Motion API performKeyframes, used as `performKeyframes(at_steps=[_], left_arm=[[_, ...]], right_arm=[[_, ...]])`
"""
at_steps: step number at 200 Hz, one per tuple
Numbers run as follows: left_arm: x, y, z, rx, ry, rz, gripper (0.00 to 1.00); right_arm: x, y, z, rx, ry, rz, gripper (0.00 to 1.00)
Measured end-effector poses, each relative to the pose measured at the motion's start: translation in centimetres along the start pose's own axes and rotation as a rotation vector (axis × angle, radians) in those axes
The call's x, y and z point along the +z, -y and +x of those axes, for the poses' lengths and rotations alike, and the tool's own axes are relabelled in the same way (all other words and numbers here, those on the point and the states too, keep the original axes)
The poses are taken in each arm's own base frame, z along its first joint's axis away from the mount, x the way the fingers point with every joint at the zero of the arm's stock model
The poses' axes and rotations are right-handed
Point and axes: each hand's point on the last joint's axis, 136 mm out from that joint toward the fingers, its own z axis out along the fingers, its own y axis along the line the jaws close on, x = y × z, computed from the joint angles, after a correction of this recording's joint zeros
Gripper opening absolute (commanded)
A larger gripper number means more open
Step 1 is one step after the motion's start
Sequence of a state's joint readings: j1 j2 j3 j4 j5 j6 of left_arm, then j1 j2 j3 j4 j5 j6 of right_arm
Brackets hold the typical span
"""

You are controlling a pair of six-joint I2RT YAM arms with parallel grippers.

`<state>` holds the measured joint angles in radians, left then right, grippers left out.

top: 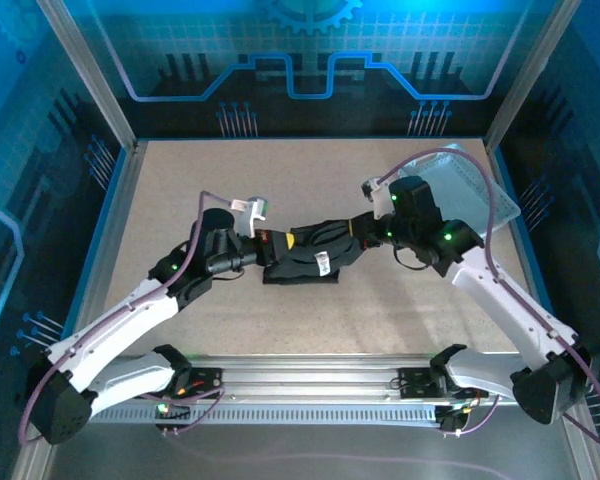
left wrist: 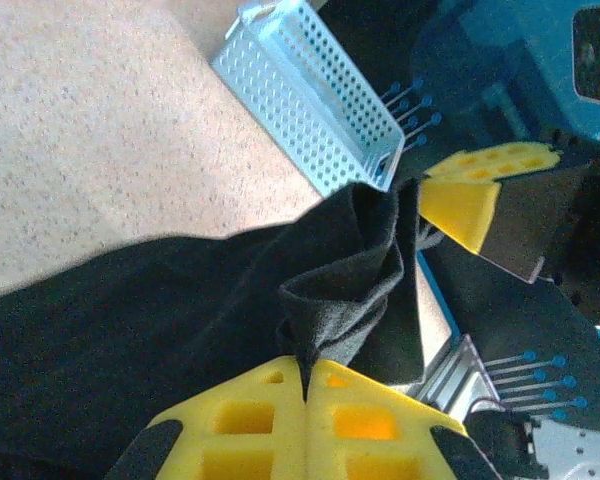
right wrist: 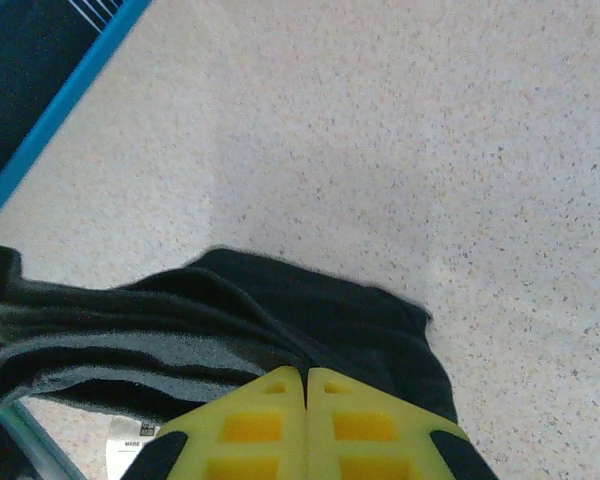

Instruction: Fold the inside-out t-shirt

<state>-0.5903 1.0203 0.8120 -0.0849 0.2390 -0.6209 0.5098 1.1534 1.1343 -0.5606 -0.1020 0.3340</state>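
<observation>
The black t-shirt (top: 315,255) hangs bunched between my grippers above the middle of the table, its small white label (top: 323,265) showing near the front. My left gripper (top: 280,243) is shut on the shirt's left end; in the left wrist view a pinched fold of black fabric (left wrist: 345,300) rises from between the yellow fingers (left wrist: 240,420). My right gripper (top: 358,230) is shut on the right end; in the right wrist view dark folds (right wrist: 230,320) run into the closed yellow fingers (right wrist: 370,425), and the label (right wrist: 130,440) peeks out at lower left.
A light blue perforated tray (top: 470,190) sits at the back right of the table behind the right arm; its end (left wrist: 310,90) shows in the left wrist view. Blue rails border the speckled table (top: 180,190), and a metal rail (top: 310,385) runs along the near edge.
</observation>
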Motion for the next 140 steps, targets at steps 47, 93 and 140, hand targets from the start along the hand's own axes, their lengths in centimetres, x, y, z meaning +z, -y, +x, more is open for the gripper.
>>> performKeyframes(at_steps=[47,93,140], left_arm=[[1.4,0.9,-4.2,0.030,0.044,-0.066,0.00],[5.0,1.2,-12.9,0.070,0.123,-0.108,0.00],[6.5,0.3,-17.8,0.121,0.185,-0.120,0.00]], right_arm=[[-1.3,-1.1,-5.9,-0.030,0.089,0.021,0.00],[0.2,0.4,-13.6,-0.051,0.153,0.078,0.00],[1.6,2.4,-18.1,-0.057,0.192,0.104,0.00]])
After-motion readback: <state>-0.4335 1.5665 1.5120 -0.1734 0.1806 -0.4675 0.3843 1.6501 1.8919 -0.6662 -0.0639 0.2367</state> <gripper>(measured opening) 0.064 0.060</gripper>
